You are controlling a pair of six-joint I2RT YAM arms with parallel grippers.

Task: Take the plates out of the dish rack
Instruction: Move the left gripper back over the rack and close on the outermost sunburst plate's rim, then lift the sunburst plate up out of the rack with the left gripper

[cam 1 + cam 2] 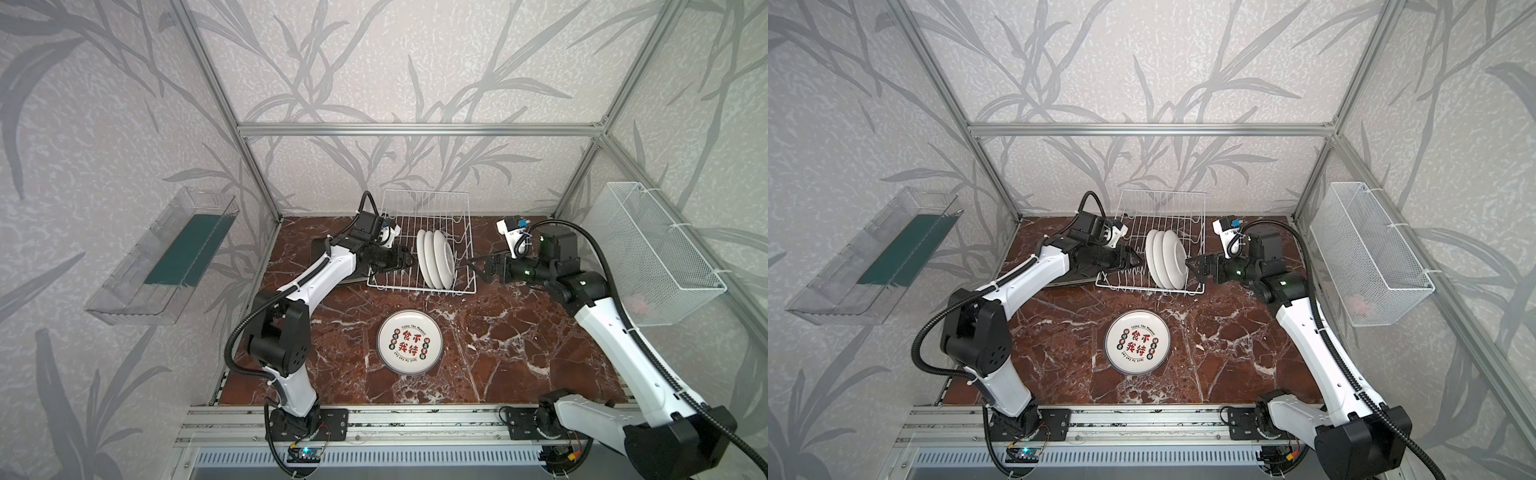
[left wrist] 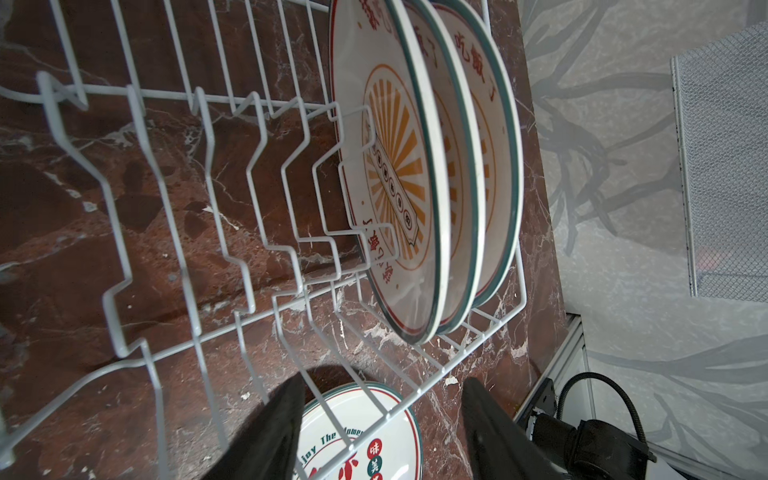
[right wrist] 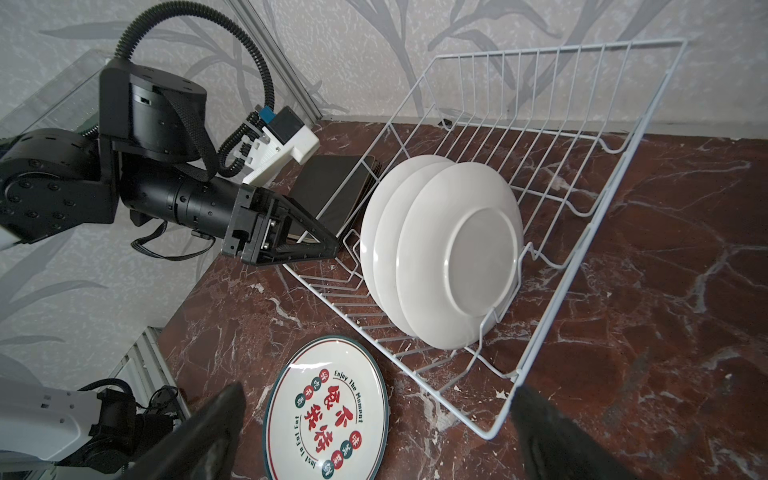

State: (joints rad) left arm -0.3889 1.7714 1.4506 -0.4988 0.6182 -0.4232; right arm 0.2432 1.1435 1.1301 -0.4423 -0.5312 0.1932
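- The red-brown marbled tabletop (image 1: 519,340) is the set-down area, and most of it is bare in front of the rack.
- The white wire dish rack (image 1: 424,192) sits at the back between the two arms, so either can likely reach it. Most of its prong slots are empty.
- A stack of square black-backed plates (image 3: 332,187) lies flat just beside the rack on the left arm's side, out of the rack and apparently already unloaded.
- Three round white plates (image 1: 436,259) stand on edge close together between prongs near the rack's right end. Their orange sunburst faces are turned to the left arm and their plain backs to the right arm.
- One round white plate with red lettering (image 1: 409,340) lies face up on the table in front of the rack.
- The right gripper (image 1: 471,268) hangs just outside the rack's right side, jaws spread wide and empty.
- The left gripper (image 1: 405,262) is at the rack's left side, pointing at the standing plates. Its jaws are partly apart and clasp nothing; I cannot tell whether it touches the wire.
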